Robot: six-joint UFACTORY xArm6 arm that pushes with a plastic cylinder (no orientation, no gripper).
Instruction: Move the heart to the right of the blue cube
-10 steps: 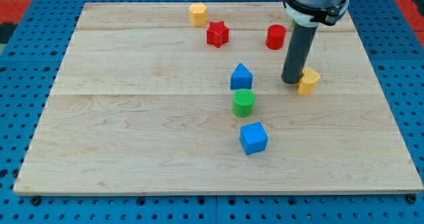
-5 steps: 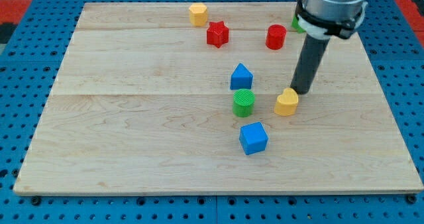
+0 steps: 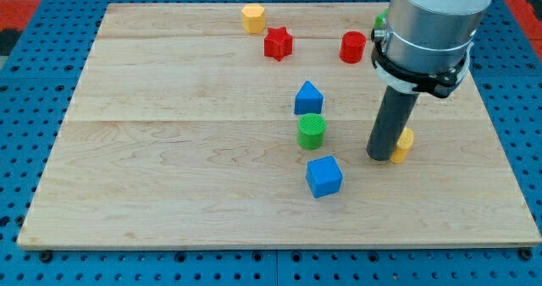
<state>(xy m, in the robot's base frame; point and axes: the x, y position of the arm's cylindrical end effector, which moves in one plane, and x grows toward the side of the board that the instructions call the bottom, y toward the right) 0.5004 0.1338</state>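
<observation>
The yellow heart (image 3: pixel 403 144) lies right of the board's middle, partly hidden behind my rod. My tip (image 3: pixel 380 156) rests on the board, touching the heart's left side. The blue cube (image 3: pixel 323 176) sits lower and to the left of the tip, a short gap away. The heart stands to the right of the cube and a little higher in the view.
A green cylinder (image 3: pixel 311 130) and a blue triangular block (image 3: pixel 308 97) stand above the cube. A red star (image 3: pixel 277 43), a red cylinder (image 3: pixel 352 46) and a yellow hexagon (image 3: pixel 252 18) are near the view's top. A green block (image 3: pixel 382 20) peeks out behind the arm.
The tip has moved down the view, from beside the heart near the board's upper right to lower down. The heart has shifted down and now lies right of the rod.
</observation>
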